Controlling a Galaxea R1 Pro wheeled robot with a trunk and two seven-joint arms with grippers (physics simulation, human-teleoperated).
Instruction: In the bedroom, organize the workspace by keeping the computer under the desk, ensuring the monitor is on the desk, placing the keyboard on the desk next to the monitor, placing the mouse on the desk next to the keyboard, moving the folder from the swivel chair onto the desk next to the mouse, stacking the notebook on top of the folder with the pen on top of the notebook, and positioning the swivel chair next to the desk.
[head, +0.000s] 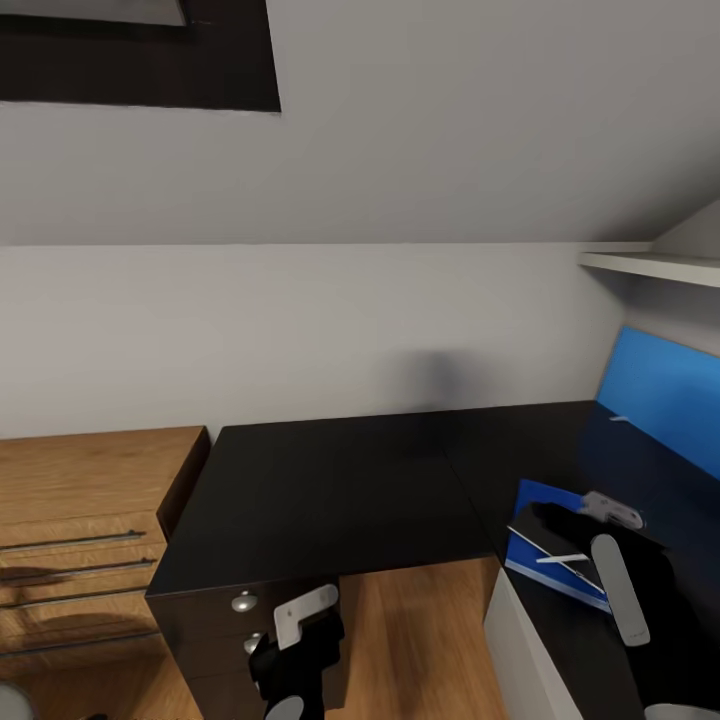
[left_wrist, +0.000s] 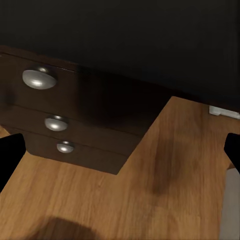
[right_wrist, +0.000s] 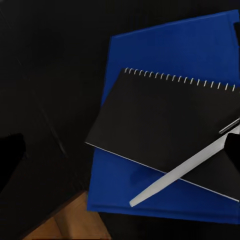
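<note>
The blue folder (head: 535, 500) (right_wrist: 165, 45) lies on the right wing of the black desk (head: 330, 490), near its front edge. On the folder rests the dark notebook (right_wrist: 160, 120) with its spiral edge. The white pen (head: 562, 558) (right_wrist: 175, 175) lies slantwise on the notebook. My right gripper (head: 560, 530) (right_wrist: 124, 152) hovers just above this stack, open, with one fingertip over the pen's end. Down in front of the desk's drawer unit (head: 215, 620) (left_wrist: 75, 115), my left gripper (head: 290, 665) (left_wrist: 120, 155) is open and holds nothing. The monitor, keyboard, mouse and computer are out of view; only an edge of the swivel chair shows.
A light wooden dresser (head: 85, 530) stands against the desk's left side. A blue wall panel (head: 660, 400) and a white shelf (head: 650, 265) are at the right. Wood floor (head: 410, 640) fills the desk's inner corner, and a white panel (head: 525, 660) runs below the right wing.
</note>
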